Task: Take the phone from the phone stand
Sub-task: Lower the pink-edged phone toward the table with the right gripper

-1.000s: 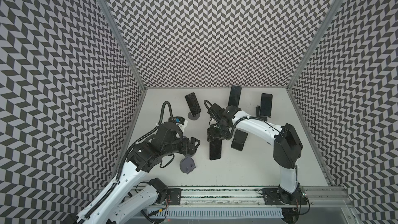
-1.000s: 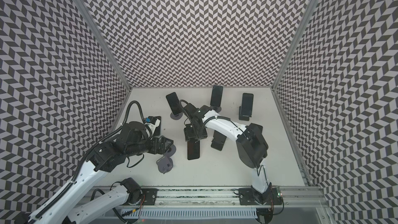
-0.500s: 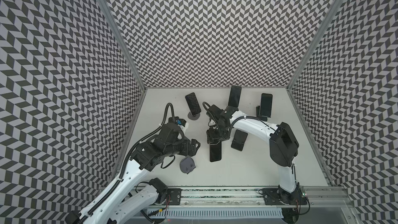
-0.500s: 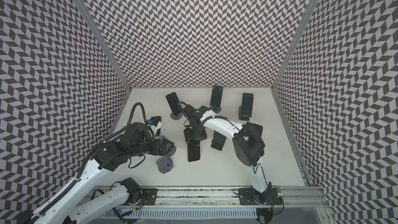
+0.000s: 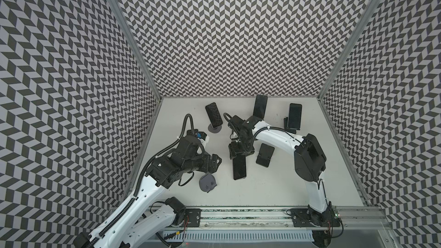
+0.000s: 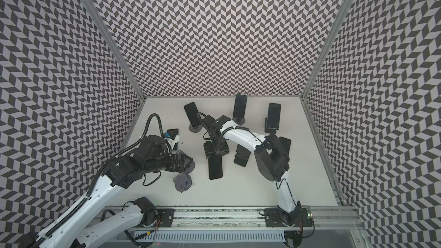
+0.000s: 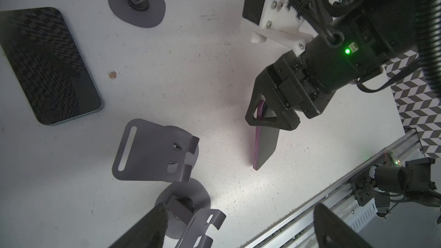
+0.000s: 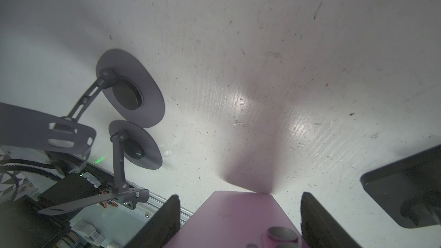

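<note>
Over the counter (image 5: pixel 274 187), right end effector (image 5: pixel 239 158) is clamping the phone (image 5: pixel 239 170) — long axis pointing toward the front rail (image 5: pixel 238 214). Right wrist view alone is showing its pink back; left end effector (image 5: pixel 216 163) is hanging open.

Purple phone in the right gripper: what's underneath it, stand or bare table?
Only bare table shows under the purple phone, clamped in the right gripper; an empty stand sits apart. Its low end seems to touch the table. The gripper covers its top end.
</note>
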{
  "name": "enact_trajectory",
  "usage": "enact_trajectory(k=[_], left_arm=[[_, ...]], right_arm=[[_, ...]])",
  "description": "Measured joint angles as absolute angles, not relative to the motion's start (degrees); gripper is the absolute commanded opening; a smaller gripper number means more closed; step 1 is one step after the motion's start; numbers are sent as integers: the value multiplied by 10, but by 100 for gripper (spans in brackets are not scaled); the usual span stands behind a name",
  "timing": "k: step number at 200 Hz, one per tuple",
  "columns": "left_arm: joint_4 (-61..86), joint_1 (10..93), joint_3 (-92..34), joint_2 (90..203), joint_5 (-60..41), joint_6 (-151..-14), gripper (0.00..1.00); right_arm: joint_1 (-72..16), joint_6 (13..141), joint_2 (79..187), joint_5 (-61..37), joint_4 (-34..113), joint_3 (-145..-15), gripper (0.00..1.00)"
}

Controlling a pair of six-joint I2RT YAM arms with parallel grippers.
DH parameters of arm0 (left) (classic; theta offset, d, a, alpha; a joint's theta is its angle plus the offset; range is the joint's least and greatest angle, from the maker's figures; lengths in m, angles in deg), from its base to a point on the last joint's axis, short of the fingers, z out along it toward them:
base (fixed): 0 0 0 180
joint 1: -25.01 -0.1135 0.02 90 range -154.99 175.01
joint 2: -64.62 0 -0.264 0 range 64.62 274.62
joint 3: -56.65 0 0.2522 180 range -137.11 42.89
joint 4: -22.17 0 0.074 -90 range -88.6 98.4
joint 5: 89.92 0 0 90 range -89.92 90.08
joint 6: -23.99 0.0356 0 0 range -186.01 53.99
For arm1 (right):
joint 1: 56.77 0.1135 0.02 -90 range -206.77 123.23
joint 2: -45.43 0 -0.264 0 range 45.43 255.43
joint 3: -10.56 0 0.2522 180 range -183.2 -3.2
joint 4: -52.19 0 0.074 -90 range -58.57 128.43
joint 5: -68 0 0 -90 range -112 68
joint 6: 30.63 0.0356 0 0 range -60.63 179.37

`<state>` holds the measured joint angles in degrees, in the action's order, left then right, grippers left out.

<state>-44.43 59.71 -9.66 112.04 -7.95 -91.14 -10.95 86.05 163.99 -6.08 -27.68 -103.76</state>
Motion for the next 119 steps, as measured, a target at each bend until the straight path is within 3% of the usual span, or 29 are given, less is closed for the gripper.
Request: enact_trajectory(k=[119], left_arm=[[-444,580,-97,1120,-84,-894,96]], right_arm=[[-134,851,1664,-59,-317,-1042,2]])
